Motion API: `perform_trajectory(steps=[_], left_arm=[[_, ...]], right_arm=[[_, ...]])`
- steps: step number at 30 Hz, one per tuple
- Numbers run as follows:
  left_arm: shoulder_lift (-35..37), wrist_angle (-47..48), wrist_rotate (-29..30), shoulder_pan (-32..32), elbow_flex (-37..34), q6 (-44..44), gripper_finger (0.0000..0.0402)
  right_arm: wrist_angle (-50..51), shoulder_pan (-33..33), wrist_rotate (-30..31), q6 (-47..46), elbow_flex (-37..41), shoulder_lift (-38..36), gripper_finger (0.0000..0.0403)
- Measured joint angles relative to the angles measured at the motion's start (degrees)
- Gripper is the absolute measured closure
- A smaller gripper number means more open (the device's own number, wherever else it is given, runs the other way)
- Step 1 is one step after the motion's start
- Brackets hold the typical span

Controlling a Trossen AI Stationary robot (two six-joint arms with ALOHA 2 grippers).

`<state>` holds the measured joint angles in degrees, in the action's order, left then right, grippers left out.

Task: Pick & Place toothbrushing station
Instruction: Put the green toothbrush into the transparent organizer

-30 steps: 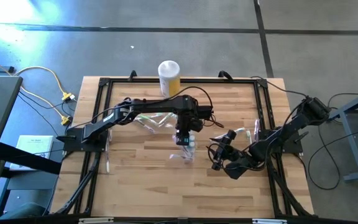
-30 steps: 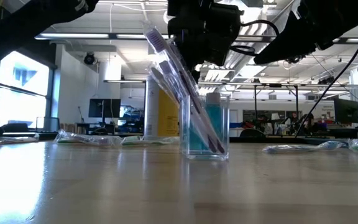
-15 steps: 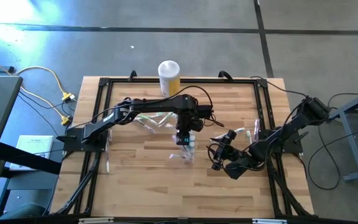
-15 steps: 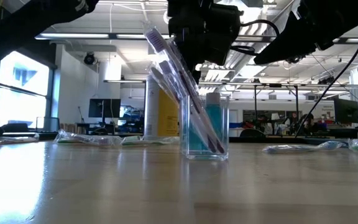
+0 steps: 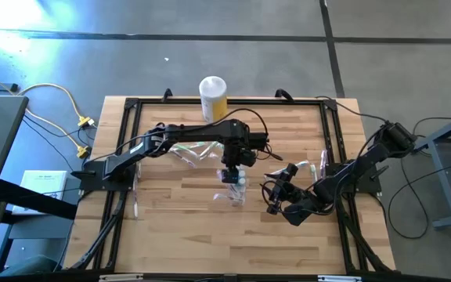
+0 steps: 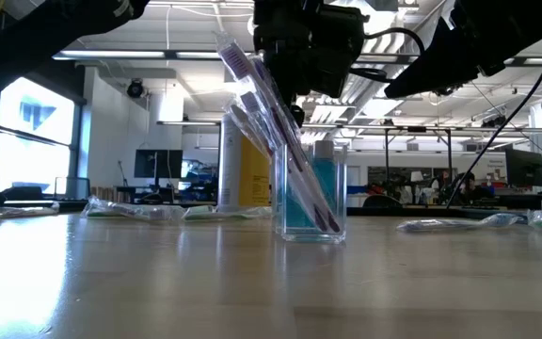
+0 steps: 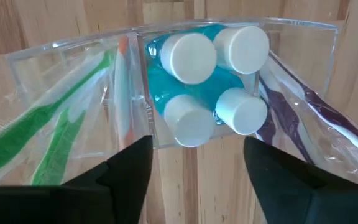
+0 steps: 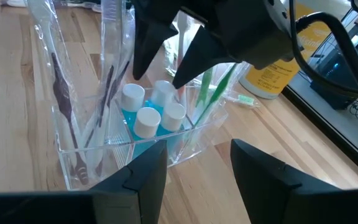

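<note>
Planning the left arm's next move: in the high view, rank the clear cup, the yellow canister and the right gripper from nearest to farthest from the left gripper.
1. The clear cup: directly beneath the left gripper, mid-table.
2. The right gripper: to the cup's right, nearer the table's front.
3. The yellow canister: at the table's back edge.

I see the clear plastic cup (image 6: 310, 193) upright mid-table, four white-capped blue tubes (image 7: 207, 78) in its centre compartment. Wrapped toothbrushes lean in the side compartments: green ones (image 7: 61, 134) one side, purple ones (image 8: 64, 102) the other. More wrapped toothbrushes (image 6: 144, 212) lie flat on the table (image 6: 252, 282), well apart from the cup.
</note>
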<state>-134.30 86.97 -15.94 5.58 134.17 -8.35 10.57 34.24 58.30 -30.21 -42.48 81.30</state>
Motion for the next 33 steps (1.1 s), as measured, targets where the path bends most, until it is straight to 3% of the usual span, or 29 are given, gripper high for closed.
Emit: perform_trajectory(steps=[9, 17, 27, 33], left_arm=[[4.1, 1.1, 1.7, 0.0, 0.8, -0.5, 0.0142], [13.9, -3.3, 2.8, -0.5, 0.8, -0.2, 0.0142], [24.4, 0.8, 2.7, -2.4, 0.8, -3.9, 0.0142], [26.6, 2.7, 2.6, -3.0, -1.0, -3.8, 0.0142]], right_arm=[[0.1, 0.0, 0.1, 0.0, 0.0, 0.0, 0.0233], [0.7, 0.0, -0.6, 0.4, 0.0, 0.0, 0.0233], [3.6, 0.0, -14.1, -2.1, 0.0, 0.0, 0.0233], [11.6, -0.6, -23.4, -16.1, -0.3, -2.4, 0.0233]])
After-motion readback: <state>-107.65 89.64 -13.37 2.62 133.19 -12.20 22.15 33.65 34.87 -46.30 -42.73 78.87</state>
